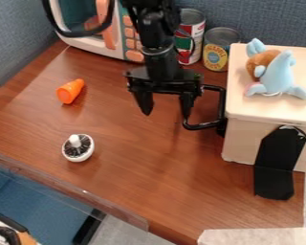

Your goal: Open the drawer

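Observation:
My gripper (166, 114) hangs over the middle of the table, just left of the beige box, with its two fingers spread apart. A black looped handle (221, 107) sticks out from the left side of the box (245, 141). The right finger is at the handle's outer end and overlaps it in the view; whether they touch I cannot tell. Nothing is held between the fingers. The drawer's own front faces away from the view, so how far it stands out cannot be made out.
On the box lies a blue and brown plush toy (278, 74); a black strap (277, 165) hangs down its front. Two cans (216, 51) and a toy microwave (104, 40) stand behind. An orange toy carrot (71, 91) and a white toy mushroom (78, 147) lie left on the table (136, 167).

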Robot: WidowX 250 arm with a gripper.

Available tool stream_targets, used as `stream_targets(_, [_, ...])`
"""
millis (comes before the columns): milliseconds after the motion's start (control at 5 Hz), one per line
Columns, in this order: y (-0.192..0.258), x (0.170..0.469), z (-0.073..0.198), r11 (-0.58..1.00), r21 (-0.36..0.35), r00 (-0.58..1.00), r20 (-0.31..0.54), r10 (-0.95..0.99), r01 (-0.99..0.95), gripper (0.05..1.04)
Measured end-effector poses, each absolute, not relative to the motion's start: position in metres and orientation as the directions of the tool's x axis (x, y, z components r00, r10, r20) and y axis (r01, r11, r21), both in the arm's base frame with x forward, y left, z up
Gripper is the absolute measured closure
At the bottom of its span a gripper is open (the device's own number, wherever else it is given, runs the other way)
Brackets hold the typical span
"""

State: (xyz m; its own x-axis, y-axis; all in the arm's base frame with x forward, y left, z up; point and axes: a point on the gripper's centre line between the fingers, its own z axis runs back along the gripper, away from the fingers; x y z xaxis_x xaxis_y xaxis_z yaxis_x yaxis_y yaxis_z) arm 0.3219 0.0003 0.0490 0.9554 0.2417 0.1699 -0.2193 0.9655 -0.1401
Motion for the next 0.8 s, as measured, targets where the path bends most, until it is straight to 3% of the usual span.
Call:
stream_targets(400, [-0.001,0.357,0.035,0.949,-0.198,0.938,0.198,0.285,-0.246,0.083])
stream_targets(600, [0.008,0.363,0.022,0.94,-0.198,0.933,0.178,0.311,-0.276,0.128])
stream_targets(800, [0.01,0.361,0.021,0.939,-0.193,0.935,0.163,0.316,-0.284,0.408])
